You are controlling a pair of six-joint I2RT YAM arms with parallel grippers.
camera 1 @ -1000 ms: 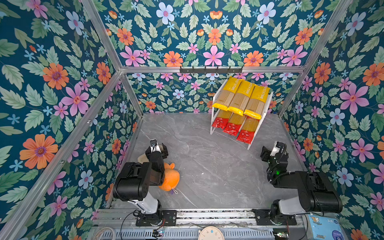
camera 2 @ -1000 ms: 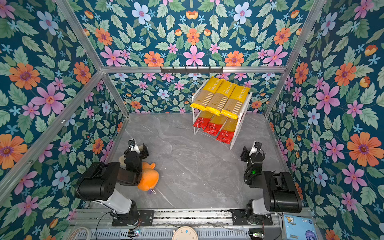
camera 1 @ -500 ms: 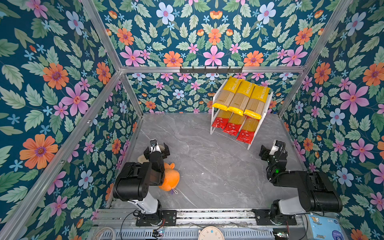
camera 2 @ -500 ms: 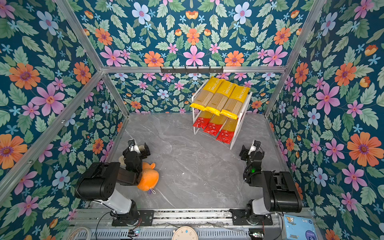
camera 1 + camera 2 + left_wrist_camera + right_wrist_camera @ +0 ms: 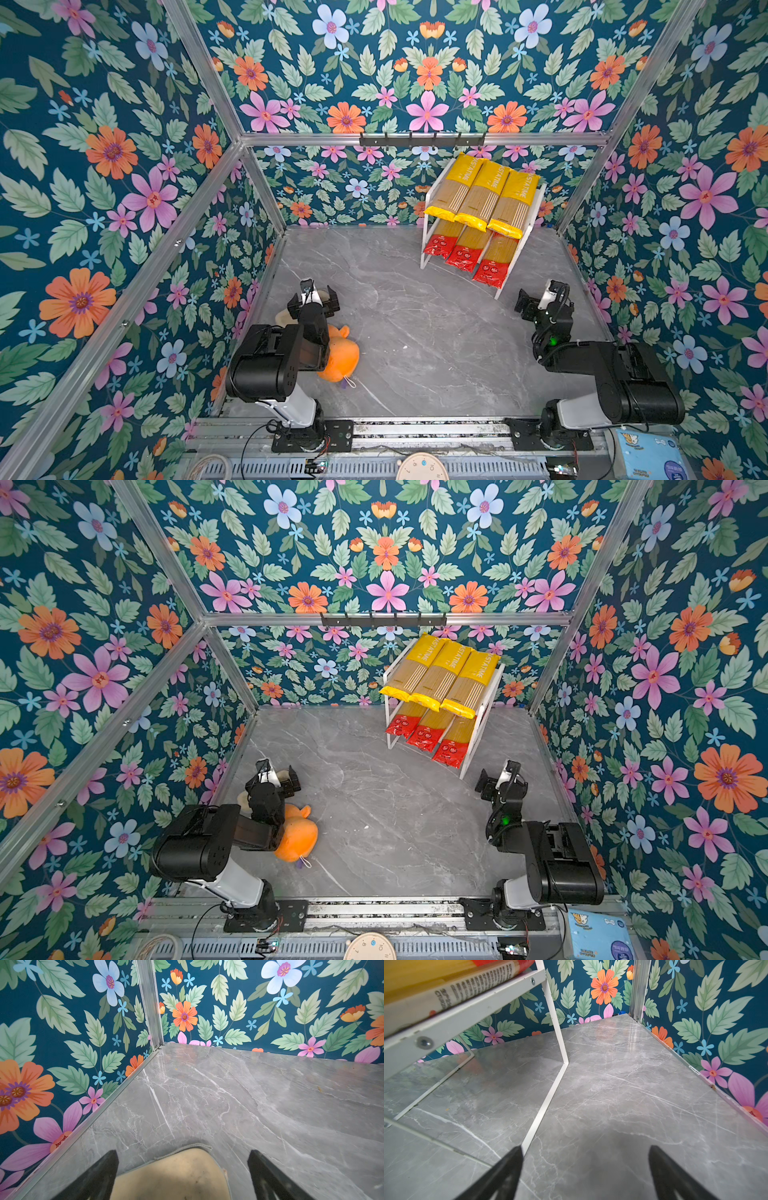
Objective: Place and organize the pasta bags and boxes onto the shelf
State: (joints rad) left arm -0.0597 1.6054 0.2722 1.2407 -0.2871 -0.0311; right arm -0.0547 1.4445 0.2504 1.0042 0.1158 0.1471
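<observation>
Yellow packs [image 5: 482, 195]: three, long, flat, glossy, side by side on the top board.
Red-ended packs [image 5: 465, 249]: three, clear middles showing noodles, on the lower board.
Shelf [image 5: 471, 1012]: one, thin white frame, at the back, just right of centre, of the grey marbled counter [image 5: 415, 324].
Left claw [image 5: 182, 1153]: spread, empty, over one rounded beige lump [image 5: 174, 1174].
Right claw [image 5: 585, 1149]: spread, empty, near a shelf leg.
Plush toy [image 5: 343, 359]: one, orange, soft.

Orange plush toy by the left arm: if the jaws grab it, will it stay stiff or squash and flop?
Probably squashes: the orange plush toy looks soft and rounded. Likely light for its bulk, so a push should slide it across the smooth table rather than tip it.
</observation>
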